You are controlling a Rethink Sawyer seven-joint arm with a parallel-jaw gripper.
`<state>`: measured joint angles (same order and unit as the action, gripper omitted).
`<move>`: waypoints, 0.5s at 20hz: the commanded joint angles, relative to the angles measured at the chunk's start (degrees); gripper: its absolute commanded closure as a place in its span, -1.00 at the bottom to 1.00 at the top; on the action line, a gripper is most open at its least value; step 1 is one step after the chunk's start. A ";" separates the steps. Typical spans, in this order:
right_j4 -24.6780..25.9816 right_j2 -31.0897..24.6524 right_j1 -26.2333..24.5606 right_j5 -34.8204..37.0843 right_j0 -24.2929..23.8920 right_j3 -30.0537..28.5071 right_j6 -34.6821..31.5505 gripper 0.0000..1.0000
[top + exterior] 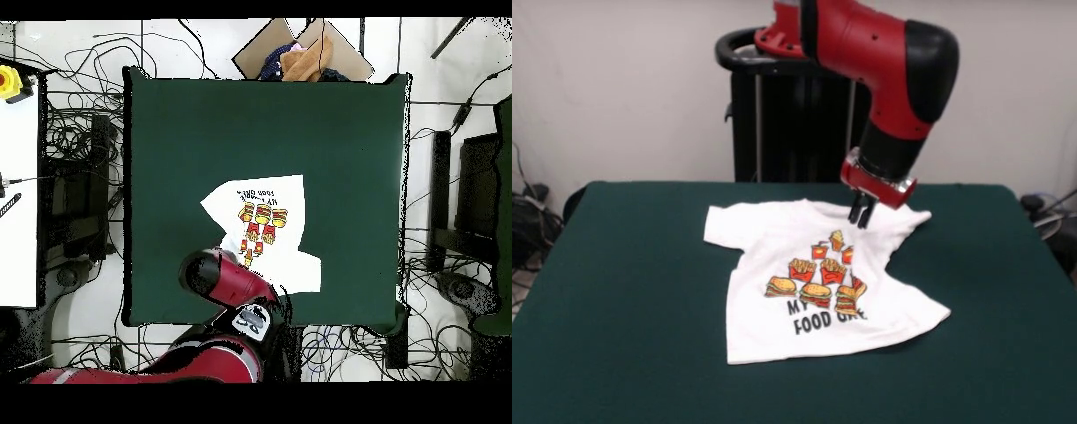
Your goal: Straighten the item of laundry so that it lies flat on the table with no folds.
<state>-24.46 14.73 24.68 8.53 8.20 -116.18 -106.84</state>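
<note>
Near the counter's far edge: the gripper (862, 215) is held over the shirt's (812, 283) collar area, fingers nearly together, nothing seen between them (contact with the cloth cannot be told).
Shirt position: spread mid-counter (618, 291), closer to the robot's edge; one side is folded inward, hiding part of the print.
Step in hand: judged as reaching for a grasp.
Next move: the folded side would need pulling outward.

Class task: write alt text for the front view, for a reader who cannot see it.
A small white T-shirt printed with burgers and fries lies rumpled on a dark green table, one side folded so the black text is partly hidden. A red and black robot arm reaches down from above, its gripper just over the shirt's collar end.
</note>
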 commanded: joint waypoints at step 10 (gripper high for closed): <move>-3.33 -9.23 -2.84 -4.09 -0.01 -0.30 -14.98 1.00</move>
<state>-24.47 13.62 23.25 5.35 8.17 -116.58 -106.84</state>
